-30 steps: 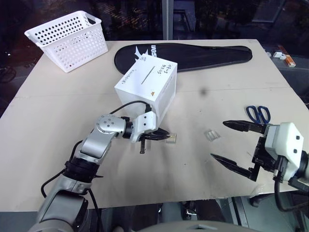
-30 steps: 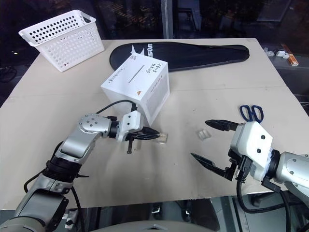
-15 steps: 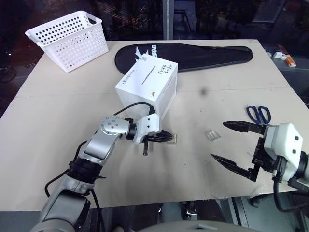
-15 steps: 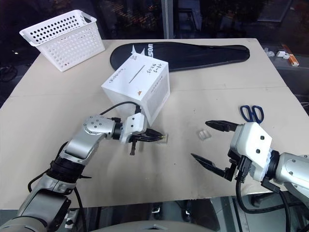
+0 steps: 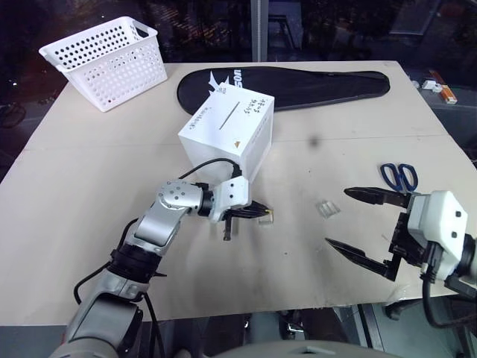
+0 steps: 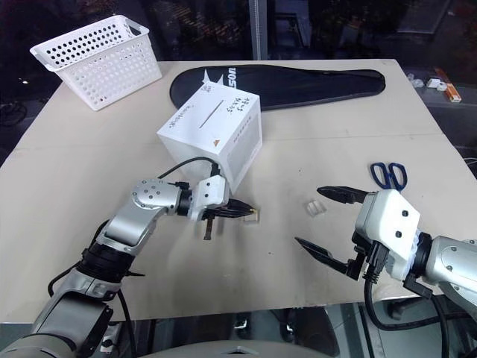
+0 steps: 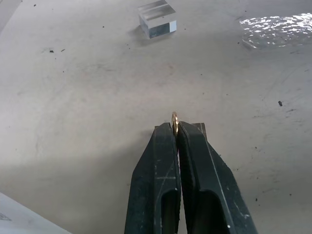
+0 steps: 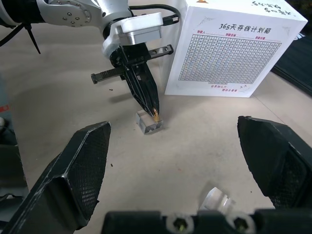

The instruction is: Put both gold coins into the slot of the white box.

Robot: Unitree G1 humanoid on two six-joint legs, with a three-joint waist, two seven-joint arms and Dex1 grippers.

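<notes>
The white perforated plastic basket (image 5: 106, 61) at the table's far left corner shows nothing inside. The white cardboard cube box (image 5: 228, 134) stands mid-table, its thin dark slot (image 5: 225, 116) across the top. The left gripper (image 7: 175, 127) is pinched tight on a small gold coin (image 7: 174, 117), just above a clear square plastic case (image 8: 147, 122) in front of the box. A second later than the first frame, its fingers have closed a little further. The second clear case (image 5: 326, 208) lies nearby; any coin inside is too small to make out. The right gripper (image 5: 363, 228) hovers with jaws spread wide, empty.
</notes>
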